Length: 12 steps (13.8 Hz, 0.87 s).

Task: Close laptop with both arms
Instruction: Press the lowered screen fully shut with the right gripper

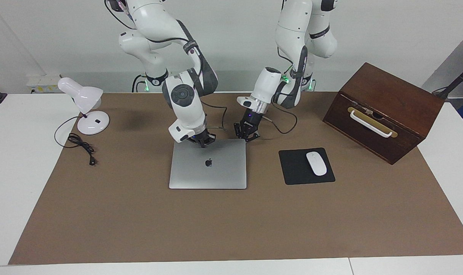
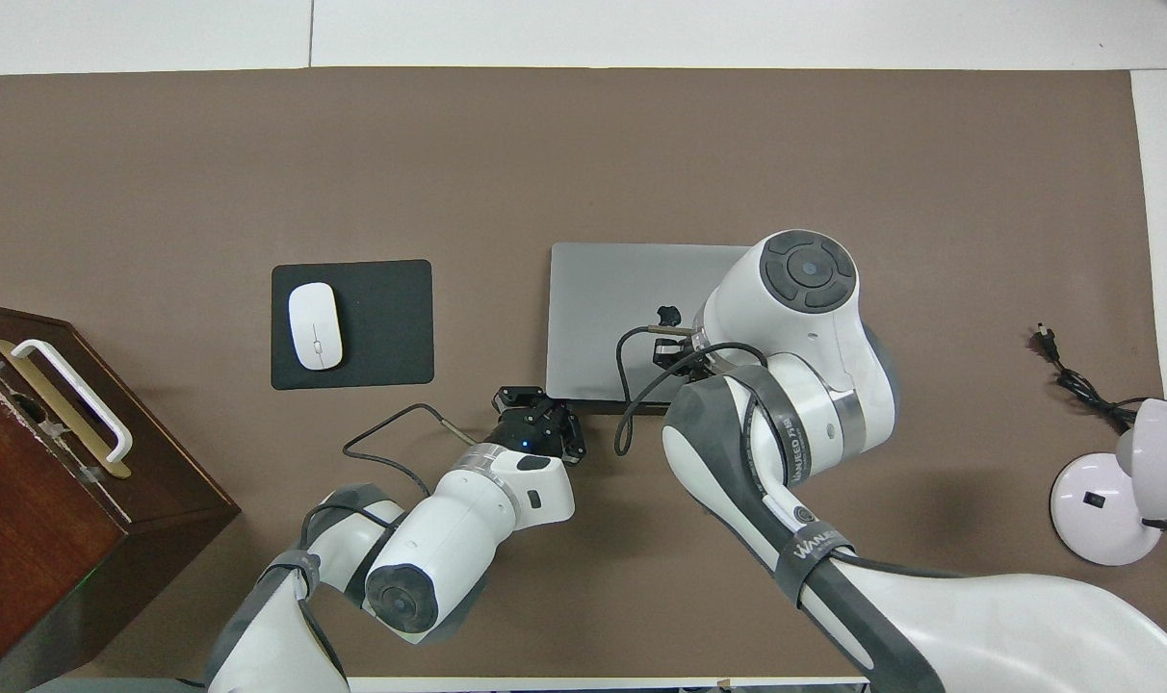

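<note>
The silver-grey laptop [image 1: 220,172] lies shut and flat on the brown mat, its lid with the dark apple logo facing up; it also shows in the overhead view [image 2: 603,318]. My right gripper [image 1: 203,139] is down at the lid's edge nearest the robots, near the middle of that edge; in the overhead view it [image 2: 675,351] is mostly hidden under its own wrist. My left gripper [image 1: 246,131] is open and empty, low beside the lid's corner nearest the robots at the left arm's end; it also shows in the overhead view [image 2: 537,409].
A black mouse pad [image 1: 292,172] with a white mouse [image 1: 316,163] lies beside the laptop toward the left arm's end. A dark wooden box [image 1: 384,110] with a white handle stands past it. A white desk lamp [image 1: 84,103] and its cable [image 1: 80,143] are at the right arm's end.
</note>
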Tool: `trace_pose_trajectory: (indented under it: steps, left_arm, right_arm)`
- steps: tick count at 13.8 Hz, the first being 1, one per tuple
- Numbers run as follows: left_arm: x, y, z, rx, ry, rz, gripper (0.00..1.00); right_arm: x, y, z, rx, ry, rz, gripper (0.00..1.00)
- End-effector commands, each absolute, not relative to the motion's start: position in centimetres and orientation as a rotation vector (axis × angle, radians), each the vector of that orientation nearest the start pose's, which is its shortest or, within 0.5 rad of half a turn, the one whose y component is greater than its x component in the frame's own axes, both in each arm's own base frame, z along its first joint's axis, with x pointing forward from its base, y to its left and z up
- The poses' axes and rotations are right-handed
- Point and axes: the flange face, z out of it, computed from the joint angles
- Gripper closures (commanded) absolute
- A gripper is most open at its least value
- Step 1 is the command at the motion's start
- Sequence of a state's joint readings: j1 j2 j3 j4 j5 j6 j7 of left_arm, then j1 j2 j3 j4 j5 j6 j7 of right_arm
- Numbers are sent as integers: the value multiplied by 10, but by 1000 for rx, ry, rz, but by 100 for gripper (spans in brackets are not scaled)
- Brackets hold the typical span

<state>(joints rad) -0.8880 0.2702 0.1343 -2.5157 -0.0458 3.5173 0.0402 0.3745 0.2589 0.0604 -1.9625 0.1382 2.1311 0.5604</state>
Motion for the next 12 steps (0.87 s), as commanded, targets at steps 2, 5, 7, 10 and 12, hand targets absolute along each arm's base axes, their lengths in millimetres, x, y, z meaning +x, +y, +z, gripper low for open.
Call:
trace_pose_trajectory:
  steps: [2, 5, 7, 10, 12]
  left_arm:
    - [379, -327, 224, -2920, 1167, -994, 100]
    - [380, -326, 224, -2927, 1151, -992, 100]
    - [381, -324, 224, -2945, 1106, -992, 100]
    - [381, -325, 225, -2965, 1058, -995, 100]
    - [381, -325, 227, -2992, 995, -1003, 100]
  right_arm:
    - [540, 251, 355, -3011, 361, 179, 100]
    - [558, 238, 388, -2987, 393, 126, 100]
    - [566, 227, 409, -2970, 412, 78, 100]
    - [582, 196, 440, -2941, 451, -12, 87]
    - [591, 170, 461, -2936, 431, -85, 69]
